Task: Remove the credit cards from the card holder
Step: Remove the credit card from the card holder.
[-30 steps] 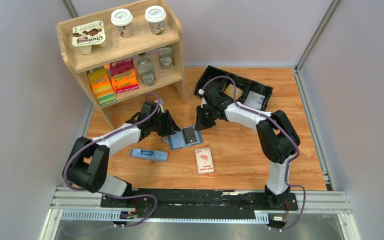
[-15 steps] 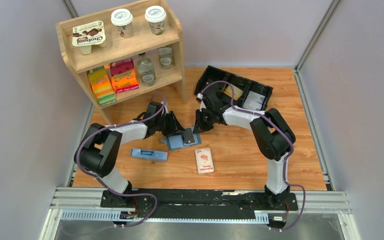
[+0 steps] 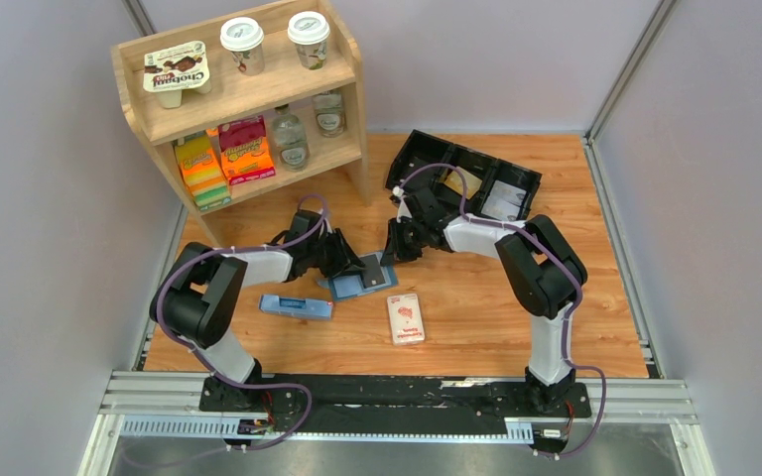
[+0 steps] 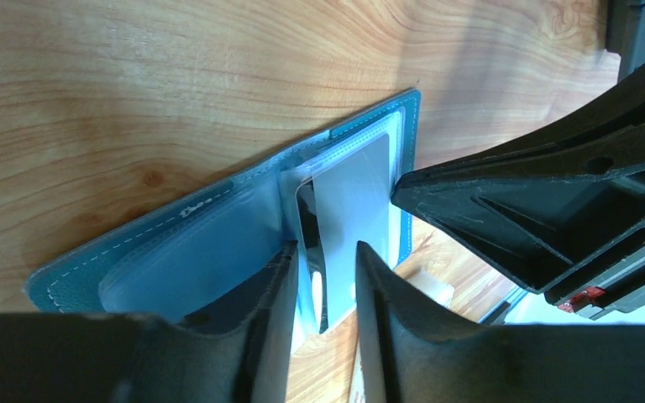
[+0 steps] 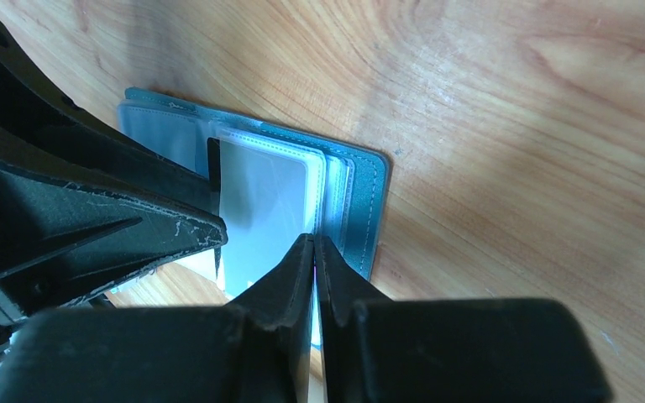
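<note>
The light blue card holder [image 3: 347, 287] lies open on the wooden table, its clear sleeves showing in both wrist views [image 4: 176, 252] [image 5: 361, 193]. A dark grey credit card [image 3: 372, 268] sticks out of it, tilted, with its near end raised [image 4: 353, 201] [image 5: 260, 206]. My left gripper [image 3: 354, 263] [image 4: 323, 252] has its fingers a little apart, closing around that card's raised end. My right gripper [image 3: 394, 253] [image 5: 315, 239] is shut on the holder's right edge. The tan-gold card is in the black tray.
A narrow pale blue box [image 3: 296, 306] lies left of the holder and a white pack with a red picture [image 3: 405, 317] lies in front of it. A wooden shelf [image 3: 248, 99] stands at the back left, a black tray [image 3: 466, 178] at the back right.
The left arm's elbow has swung in toward the middle. The dark grey card has turned and shifted slightly left over the holder. The right gripper has stayed at the holder's edge.
</note>
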Motion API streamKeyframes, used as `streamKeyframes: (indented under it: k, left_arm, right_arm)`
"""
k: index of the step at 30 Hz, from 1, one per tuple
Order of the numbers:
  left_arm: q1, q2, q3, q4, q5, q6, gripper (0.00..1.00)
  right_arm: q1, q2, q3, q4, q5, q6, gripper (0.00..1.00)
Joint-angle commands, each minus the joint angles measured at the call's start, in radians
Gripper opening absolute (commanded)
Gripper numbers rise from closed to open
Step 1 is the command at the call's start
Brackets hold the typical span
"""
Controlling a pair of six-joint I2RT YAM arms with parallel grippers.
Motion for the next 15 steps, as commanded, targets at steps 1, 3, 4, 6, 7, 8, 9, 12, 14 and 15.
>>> streamKeyframes:
  k: [1, 3, 4, 6, 7, 8, 9, 12, 14, 15]
  left_arm:
    - [-0.004, 0.018, -0.030, 0.085, 0.028, -0.022, 0.36]
    - [-0.004, 0.006, -0.041, 0.120, 0.036, -0.027, 0.29]
    - [-0.004, 0.001, -0.050, 0.146, 0.039, -0.030, 0.27]
    - [-0.004, -0.019, -0.070, 0.183, 0.041, -0.034, 0.21]
    - [-0.004, -0.030, -0.076, 0.199, 0.039, -0.037, 0.17]
    - [-0.004, -0.036, -0.093, 0.221, 0.036, -0.042, 0.15]
    - [-0.004, -0.044, -0.102, 0.235, 0.034, -0.043, 0.11]
    - [-0.003, -0.054, -0.123, 0.262, 0.033, -0.053, 0.06]
    - [-0.001, -0.064, -0.134, 0.245, 0.030, -0.050, 0.05]
    - [0.002, -0.071, -0.137, 0.240, 0.027, -0.050, 0.05]
  right_arm:
    - [0.005, 0.035, -0.038, -0.034, 0.044, -0.015, 0.09]
    - [0.005, 0.036, -0.041, -0.032, 0.047, -0.014, 0.09]
    - [0.005, 0.039, -0.041, -0.032, 0.049, -0.014, 0.09]
    - [0.003, 0.046, -0.043, -0.029, 0.049, -0.009, 0.09]
    - [0.005, 0.046, -0.046, -0.025, 0.052, -0.006, 0.09]
    - [0.003, 0.049, -0.047, -0.023, 0.052, -0.005, 0.09]
    - [0.005, 0.050, -0.047, -0.025, 0.053, -0.005, 0.09]
    - [0.003, 0.053, -0.050, -0.026, 0.068, -0.005, 0.09]
    - [0.003, 0.052, -0.053, -0.031, 0.079, -0.006, 0.09]
    - [0.003, 0.053, -0.055, -0.031, 0.085, -0.006, 0.09]
